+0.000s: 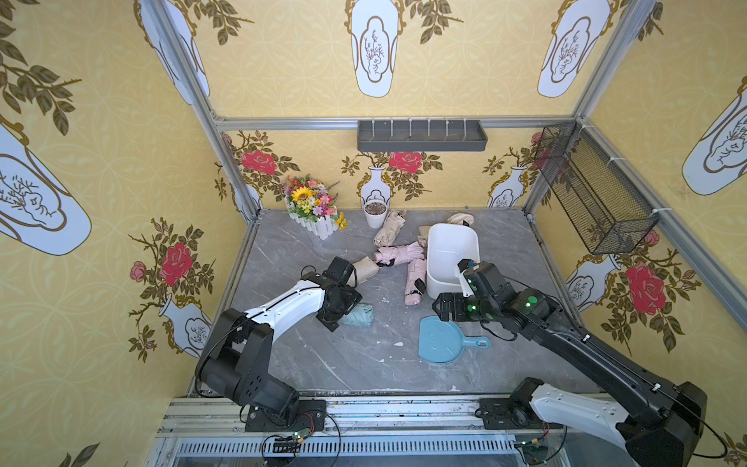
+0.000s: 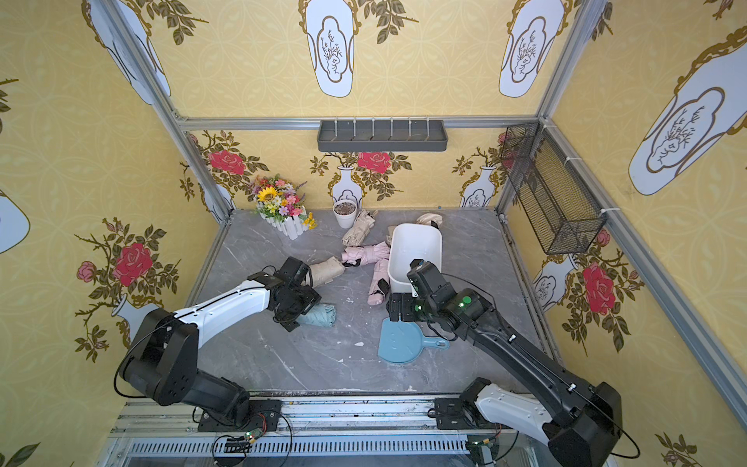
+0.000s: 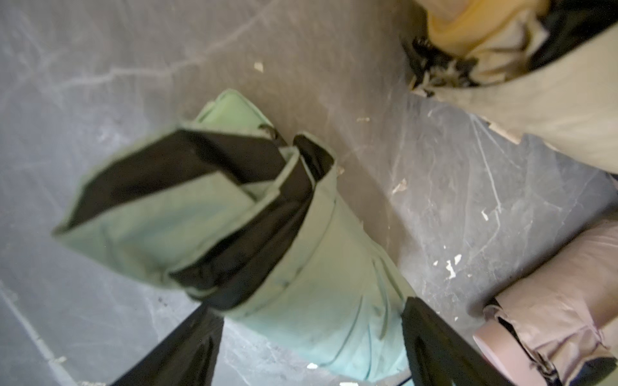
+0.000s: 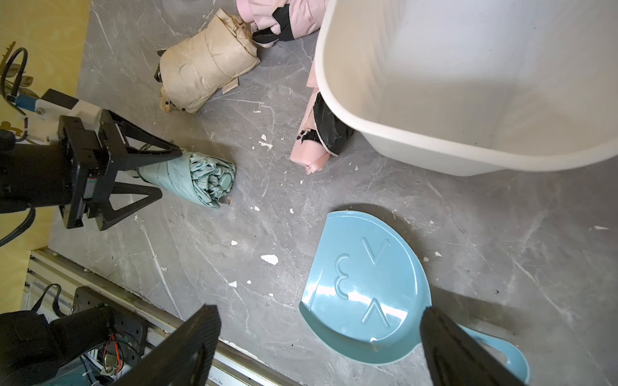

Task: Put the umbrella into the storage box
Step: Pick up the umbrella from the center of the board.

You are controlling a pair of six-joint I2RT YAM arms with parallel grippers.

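Observation:
A folded mint-green umbrella (image 1: 359, 316) (image 4: 200, 178) lies on the grey marble table, left of centre. My left gripper (image 1: 345, 313) (image 3: 312, 309) is open and straddles its handle end. One finger (image 4: 157, 153) rests against the fabric, while the table shows between the other finger and the umbrella. The white storage box (image 1: 449, 258) (image 4: 401, 140) stands empty at the right. My right gripper (image 1: 438, 310) (image 4: 321, 312) hangs open beside the box's near end, above a blue dustpan (image 4: 364, 294), holding nothing.
Two pink umbrellas (image 1: 398, 252) (image 1: 415, 283) and beige ones (image 1: 366, 271) (image 1: 387, 230) lie left of the box, another beige one (image 1: 461, 219) behind it. A white pot (image 1: 375, 214) and flowers (image 1: 313, 206) stand at the back. A mesh basket (image 1: 594, 190) hangs on the right wall.

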